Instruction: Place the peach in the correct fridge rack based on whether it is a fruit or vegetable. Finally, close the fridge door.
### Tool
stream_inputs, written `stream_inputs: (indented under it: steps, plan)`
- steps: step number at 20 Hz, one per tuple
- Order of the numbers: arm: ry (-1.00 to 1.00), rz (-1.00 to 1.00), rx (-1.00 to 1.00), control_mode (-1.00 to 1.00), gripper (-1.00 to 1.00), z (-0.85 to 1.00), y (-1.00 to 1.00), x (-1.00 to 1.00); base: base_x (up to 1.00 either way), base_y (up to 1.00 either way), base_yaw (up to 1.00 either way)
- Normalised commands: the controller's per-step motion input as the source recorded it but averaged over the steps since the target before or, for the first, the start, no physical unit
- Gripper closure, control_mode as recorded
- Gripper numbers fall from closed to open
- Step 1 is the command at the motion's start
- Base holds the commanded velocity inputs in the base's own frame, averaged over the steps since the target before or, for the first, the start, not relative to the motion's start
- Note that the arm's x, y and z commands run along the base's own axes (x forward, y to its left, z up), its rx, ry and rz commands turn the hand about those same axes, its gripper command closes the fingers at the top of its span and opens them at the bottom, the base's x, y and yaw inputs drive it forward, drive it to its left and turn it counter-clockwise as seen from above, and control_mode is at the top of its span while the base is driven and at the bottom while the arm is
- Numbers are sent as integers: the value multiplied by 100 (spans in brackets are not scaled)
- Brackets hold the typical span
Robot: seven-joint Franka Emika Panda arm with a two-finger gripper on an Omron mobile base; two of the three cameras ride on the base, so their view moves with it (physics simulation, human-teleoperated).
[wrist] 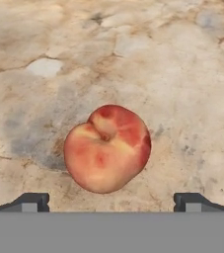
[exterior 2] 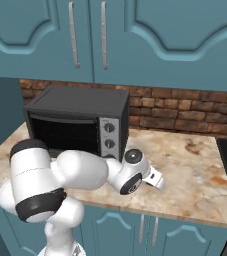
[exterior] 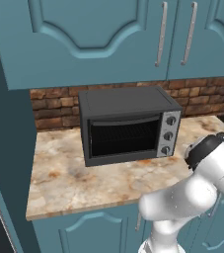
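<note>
We observe the peach (wrist: 107,154) lying on the marbled beige countertop (wrist: 133,59), its stem dimple turned up toward the hand camera. The gripper (wrist: 111,201) hangs directly above it; the two dark fingertips (wrist: 32,201) stand wide apart at either side of the fruit, and we see bare counter between each tip and the peach skin, so the jaws are spread and grip nothing. In the right base view the white arm (exterior 2: 80,170) reaches low across the counter edge, its wrist bent down just in front of the dark toaster oven (exterior 2: 77,125). The oven sits against the brick backsplash (exterior 2: 185,115) beneath teal wall cabinets (exterior: 98,34), its door shut and three knobs on its right side.
</note>
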Motion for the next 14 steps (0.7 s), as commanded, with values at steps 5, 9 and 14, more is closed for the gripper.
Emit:
stream_inputs:
  steps: [5,9,14]
  plan:
    - [0,0,3,-100,-100,-5,-17,28,0,0,0]
    - [0,0,2,-100,-100,-7,-13,24,0,0,0]
    - [0,0,1,-100,-100,-18,-18,15,0,0,0]
